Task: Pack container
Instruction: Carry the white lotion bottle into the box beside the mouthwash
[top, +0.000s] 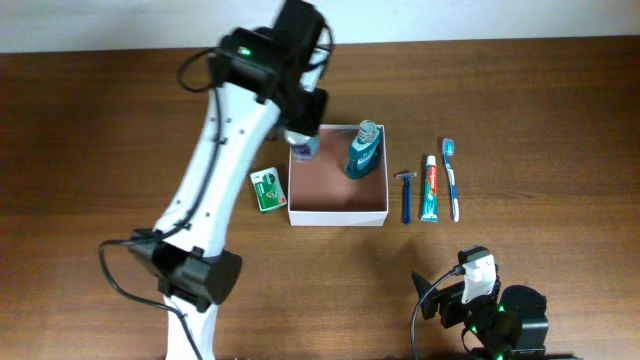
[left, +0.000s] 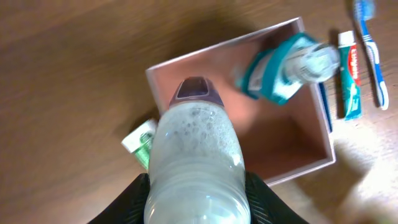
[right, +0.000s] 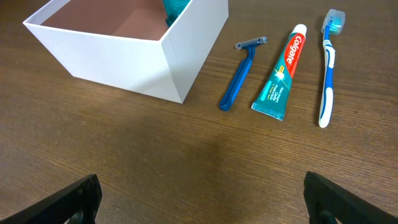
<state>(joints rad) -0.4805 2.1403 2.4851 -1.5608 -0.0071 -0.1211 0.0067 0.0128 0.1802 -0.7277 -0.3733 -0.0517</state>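
The container (top: 337, 212) is a square white box with a pinkish-brown floor at the table's middle; it also shows in the left wrist view (left: 311, 134) and the right wrist view (right: 124, 50). A teal bottle (top: 364, 150) stands in its far right corner. My left gripper (left: 198, 199) is shut on a clear bottle with a purple cap (left: 194, 155) and holds it above the container's far left corner (top: 303, 145). My right gripper (right: 199, 196) is open and empty near the front edge.
A green soap box (top: 267, 189) lies left of the container. A blue razor (top: 406, 193), a toothpaste tube (top: 430, 189) and a blue toothbrush (top: 451, 177) lie in a row to its right.
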